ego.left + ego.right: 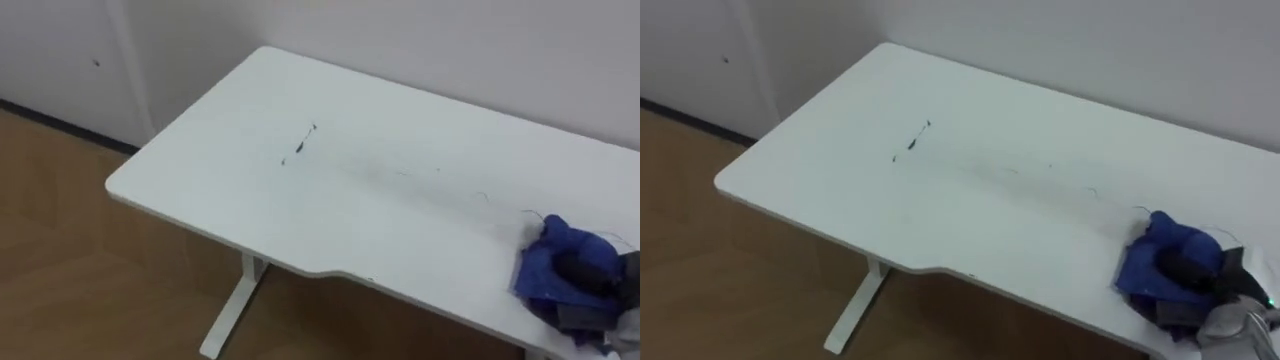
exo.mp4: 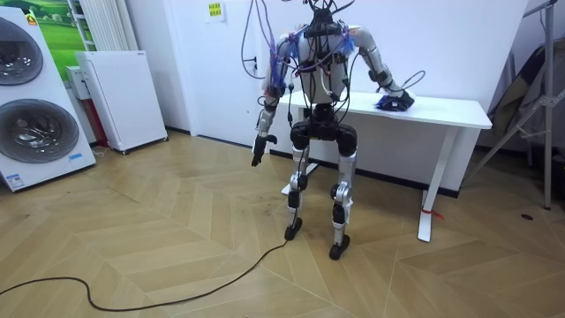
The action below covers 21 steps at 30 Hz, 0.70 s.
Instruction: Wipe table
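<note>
Wiping is under way, but dark marks (image 1: 300, 146) sit toward the left end of the table (image 1: 400, 235), well apart from the blue cloth (image 1: 542, 268) by its right front edge. Our right hand (image 1: 586, 270) is on the cloth; we cannot tell its grip. Our left hand (image 2: 258, 147) hangs idle.

No lettering is legible here. A small yellow notice (image 2: 214, 11) on the white wall and a pale sticker (image 2: 12, 182) on the white front-loading washing machine (image 2: 35, 132) carry unreadable print; dark scribbled marks (image 1: 299, 146) on the white rectangular table (image 1: 400, 220) form no letters.
</note>
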### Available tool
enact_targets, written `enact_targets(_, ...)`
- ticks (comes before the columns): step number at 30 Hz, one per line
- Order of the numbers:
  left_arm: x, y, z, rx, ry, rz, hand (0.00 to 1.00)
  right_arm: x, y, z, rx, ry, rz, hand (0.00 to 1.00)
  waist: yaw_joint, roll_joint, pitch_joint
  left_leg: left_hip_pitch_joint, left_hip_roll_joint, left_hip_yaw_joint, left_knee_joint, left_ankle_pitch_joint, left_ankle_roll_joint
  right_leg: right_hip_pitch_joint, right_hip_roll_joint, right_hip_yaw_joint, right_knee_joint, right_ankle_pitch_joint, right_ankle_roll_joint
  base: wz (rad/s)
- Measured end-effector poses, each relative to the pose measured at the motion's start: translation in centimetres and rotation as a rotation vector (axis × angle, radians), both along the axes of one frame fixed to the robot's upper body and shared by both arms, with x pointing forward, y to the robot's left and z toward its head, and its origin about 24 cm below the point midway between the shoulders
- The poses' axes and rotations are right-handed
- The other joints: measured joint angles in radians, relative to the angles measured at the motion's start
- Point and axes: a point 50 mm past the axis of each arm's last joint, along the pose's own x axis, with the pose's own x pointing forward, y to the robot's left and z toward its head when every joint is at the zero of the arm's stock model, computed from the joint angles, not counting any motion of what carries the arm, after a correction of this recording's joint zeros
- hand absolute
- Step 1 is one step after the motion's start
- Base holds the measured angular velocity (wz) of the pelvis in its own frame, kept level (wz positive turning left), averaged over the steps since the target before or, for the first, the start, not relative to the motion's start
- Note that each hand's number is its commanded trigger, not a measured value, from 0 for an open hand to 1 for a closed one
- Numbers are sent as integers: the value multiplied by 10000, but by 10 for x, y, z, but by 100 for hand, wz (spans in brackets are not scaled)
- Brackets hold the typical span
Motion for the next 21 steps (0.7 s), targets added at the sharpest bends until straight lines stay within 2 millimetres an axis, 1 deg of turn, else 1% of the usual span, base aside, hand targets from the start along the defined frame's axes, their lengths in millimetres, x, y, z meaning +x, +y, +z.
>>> enact_targets(2, 1, -4, -2, -91, 57, -128, 0, 2, 5, -1, -69, -92, -45, 100, 5, 34, 6, -15, -1, 18, 55, 3, 4, -51, 27, 117, 8, 4, 15, -8)
enact_targets(5, -1, -14, -5, -280, 240, -164, 0, 16, 22, 3, -475, -31, 697, 100, 292, 66, 16, 17, 62, 318, -43, 3, 13, -291, 33, 522, 172, 9, -7, -30)
enact_targets(6, -1, -17, -7, -360, 290, -129, 0, 30, 40, 7, -636, -156, 1601, 100, 353, 94, 29, -5, 96, 416, -104, 5, 16, -411, 59, 671, 191, 65, -89, -33)
enact_targets(7, 1, -19, -7, -382, 353, -280, 0, 43, 62, 10, -845, -216, 2756, 100, 351, 94, 46, -26, 124, 437, -144, 5, 16, -423, 96, 717, 172, 104, -130, -22)
enact_targets(8, 3, -20, -8, -401, 310, -322, 0, 48, 74, 10, -925, -223, 3340, 100, 370, 86, 48, -25, 129, 438, -168, 4, 15, -422, 108, 732, 173, 107, -134, -7)
enact_targets(9, 10, -23, -8, -457, 155, -428, 0, 58, 97, 15, -939, -386, 4351, 100, 518, 88, 43, -24, 133, 455, -226, 5, 13, -481, 110, 759, 177, 104, -137, -3)
enact_targets(10, 18, -26, -8, -534, -106, -522, 0, 68, 118, 25, -1076, -680, 5330, 100, 678, 110, 82, -83, 137, 467, -249, 4, 12, -580, 111, 765, 171, 102, -140, 0)
enact_targets(11, 23, -27, -8, -569, -244, -567, 0, 71, 126, 30, -1162, -846, 5763, 100, 727, 124, 133, -96, 134, 467, -257, 4, 12, -583, 110, 765, 150, 102, -140, 4)
enact_targets(12, 26, -30, -8, -617, -365, -582, 0, 76, 140, 36, -1243, -1090, 6457, 100, 857, 157, 187, -103, 115, 464, -291, 1, 17, -577, 93, 747, 124, 102, -140, 12)
enact_targets(13, 28, -30, -8, -627, -424, -575, 0, 80, 150, 37, -1133, -1146, 6922, 100, 936, 159, 180, -71, 88, 456, -309, 3, 22, -563, 60, 694, 134, 92, -124, 14)
enact_targets(14, 27, -30, -8, -621, -393, -565, 0, 80, 153, 37, -1030, -1147, 6965, 100, 971, 163, 181, -71, 79, 447, -327, 1, 27, -554, 51, 657, 137, 86, -114, 18)
enact_targets(15, 25, -30, -8, -606, -305, -530, 0, 80, 153, 34, -989, -1034, 6950, 100, 1026, 105, 148, -72, 76, 436, -381, -1, 31, -557, 42, 615, 151, 87, -113, 17)
enact_targets(17, 13, -30, -8, -540, -36, -473, 0, 78, 150, 32, -732, -1092, 6785, 100, 931, 114, 151, -54, 72, 442, -411, -1, 33, -523, 26, 525, 155, 87, -113, 15)
enact_targets(18, 5, -29, -8, -514, 94, -401, 0, 77, 147, 28, -527, -1113, 6714, 100, 754, 105, 145, -37, 63, 441, -414, 0, 33, -447, 17, 384, 135, 87, -113, 32)
enact_targets(19, 2, -29, -8, -499, 116, -360, 0, 73, 140, 24, -379, -1175, 6501, 100, 527, 76, 128, -17, 37, 438, -421, 2, 38, -316, 4, 306, 109, 87, -113, 44)
enact_targets(20, 1, -28, -8, -498, 128, -344, 0, 70, 136, 21, -241, -1189, 6285, 100, 415, 73, 128, 18, 25, 439, -428, 11, 52, -236, -6, 259, 110, 87, -113, 46)
enact_targets(21, -5, -27, -8, -505, 183, -189, 0, 63, 125, 13, 41, -1134, 5751, 100, 333, 101, 121, 135, 10, 440, -458, 15, 59, -90, -17, 255, 112, 87, -112, 24)
